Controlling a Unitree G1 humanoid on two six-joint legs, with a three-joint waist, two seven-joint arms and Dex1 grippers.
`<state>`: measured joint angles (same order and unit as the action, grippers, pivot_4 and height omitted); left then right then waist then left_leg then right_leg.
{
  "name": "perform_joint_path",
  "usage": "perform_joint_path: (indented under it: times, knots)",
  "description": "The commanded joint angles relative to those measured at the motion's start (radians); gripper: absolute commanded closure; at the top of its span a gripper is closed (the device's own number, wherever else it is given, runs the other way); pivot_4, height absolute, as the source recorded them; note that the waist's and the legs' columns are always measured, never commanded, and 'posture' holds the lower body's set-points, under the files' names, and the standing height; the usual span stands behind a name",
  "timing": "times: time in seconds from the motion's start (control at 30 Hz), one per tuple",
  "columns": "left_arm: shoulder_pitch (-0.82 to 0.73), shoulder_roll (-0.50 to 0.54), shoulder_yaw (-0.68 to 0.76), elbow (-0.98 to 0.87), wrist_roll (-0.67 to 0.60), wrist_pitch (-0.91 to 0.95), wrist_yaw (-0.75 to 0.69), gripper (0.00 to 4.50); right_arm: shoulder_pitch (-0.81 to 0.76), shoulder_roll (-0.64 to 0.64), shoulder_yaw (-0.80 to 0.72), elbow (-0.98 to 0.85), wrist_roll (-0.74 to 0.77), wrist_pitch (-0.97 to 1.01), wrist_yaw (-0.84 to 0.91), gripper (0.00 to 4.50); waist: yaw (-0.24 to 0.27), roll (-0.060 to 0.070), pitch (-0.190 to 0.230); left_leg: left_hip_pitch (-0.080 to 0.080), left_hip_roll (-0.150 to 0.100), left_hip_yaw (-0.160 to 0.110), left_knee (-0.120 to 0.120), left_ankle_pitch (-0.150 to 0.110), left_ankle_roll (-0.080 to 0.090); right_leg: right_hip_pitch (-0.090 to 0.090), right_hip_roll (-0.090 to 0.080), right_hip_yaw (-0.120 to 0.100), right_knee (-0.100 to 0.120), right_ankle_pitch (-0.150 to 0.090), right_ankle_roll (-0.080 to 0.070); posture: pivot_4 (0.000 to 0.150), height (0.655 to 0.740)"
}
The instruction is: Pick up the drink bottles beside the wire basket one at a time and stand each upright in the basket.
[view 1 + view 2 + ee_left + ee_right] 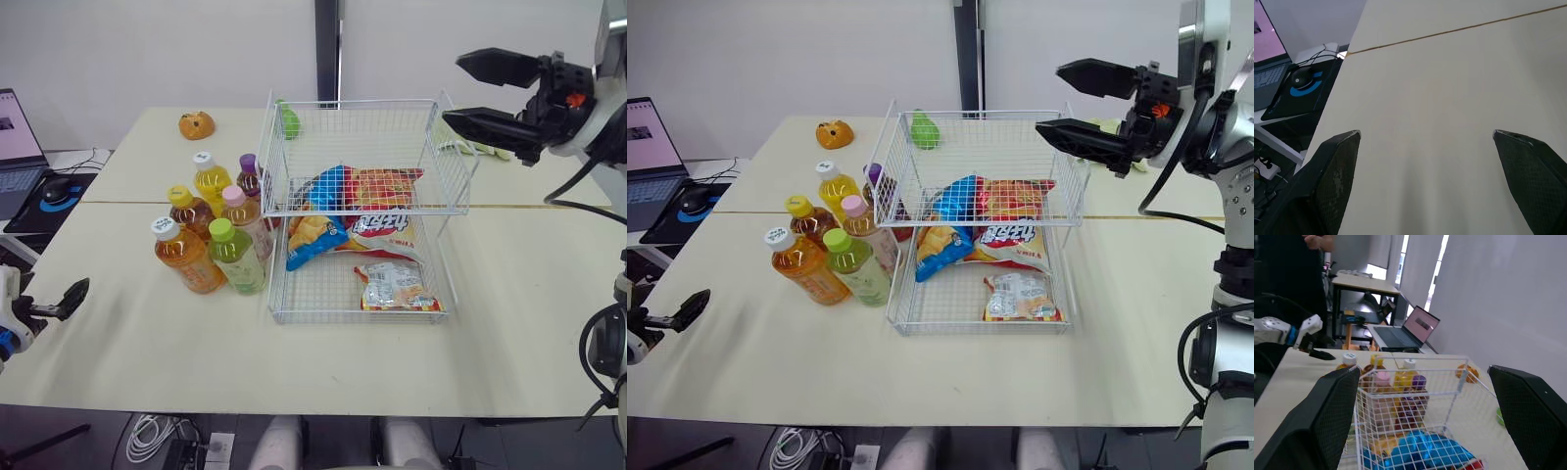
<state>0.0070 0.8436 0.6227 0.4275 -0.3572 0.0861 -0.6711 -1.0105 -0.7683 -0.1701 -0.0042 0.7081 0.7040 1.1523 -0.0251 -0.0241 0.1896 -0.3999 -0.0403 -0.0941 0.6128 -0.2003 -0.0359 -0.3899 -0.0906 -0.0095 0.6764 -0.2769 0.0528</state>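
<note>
Bottles point(211, 240) upright beside basket point(362, 211) on bench point(147, 338); right gripper point(454, 90) raised near basket, left gripper point(1425, 132) low, fingers point(495, 66) apart on both.

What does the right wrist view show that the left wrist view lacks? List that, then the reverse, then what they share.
Right wrist view: the wire basket with snack bags inside, the drink bottles standing beyond its mesh, and an orange toy. Left wrist view: a mouse, cables and the seam across the tabletop. Shared: the cream table, the open laptop, and a gripper's own fingers spread wide: left gripper, right gripper.
</note>
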Motion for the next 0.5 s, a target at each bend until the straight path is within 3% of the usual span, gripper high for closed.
perform_joint_path:
  times: [0.03, 0.13, 0.23, 0.5]
  knots:
    - [0.024, -0.012, 0.041, -0.072, -0.025, 0.010, 0.020, 0.00, -0.034, 0.007, -0.012, -0.098, 0.089, 0.075, -0.026, 0.02, -0.001, 0.000, 0.000, 0.000, 0.000, 0.000, 0.000, 0.000, 0.000, 0.000, 0.000, 0.000, 0.000, 0.000, 0.000, 0.150, 0.7400]
    - [0.051, -0.028, 0.048, -0.115, -0.042, 0.040, 0.017, 0.00, -0.019, 0.005, 0.005, -0.158, 0.140, 0.125, -0.013, 0.02, -0.003, 0.000, 0.000, 0.000, 0.000, 0.000, 0.000, 0.000, 0.000, 0.000, 0.000, 0.000, 0.000, 0.000, 0.000, 0.150, 0.7400]
    - [0.099, -0.067, 0.076, -0.185, -0.108, 0.089, -0.004, 0.00, 0.031, 0.042, 0.065, -0.216, 0.103, 0.053, 0.010, 0.02, -0.006, 0.000, 0.000, 0.000, 0.001, 0.000, 0.000, 0.000, 0.000, 0.000, 0.000, 0.000, 0.000, 0.000, -0.001, 0.150, 0.7400]
    - [0.200, -0.158, 0.140, -0.357, -0.160, 0.135, 0.064, 0.00, 0.038, 0.106, 0.127, -0.189, 0.050, -0.068, 0.059, 0.02, -0.003, -0.002, -0.001, 0.000, 0.001, 0.001, 0.000, 0.000, 0.000, 0.000, 0.001, 0.000, -0.001, 0.000, -0.001, 0.150, 0.7400]
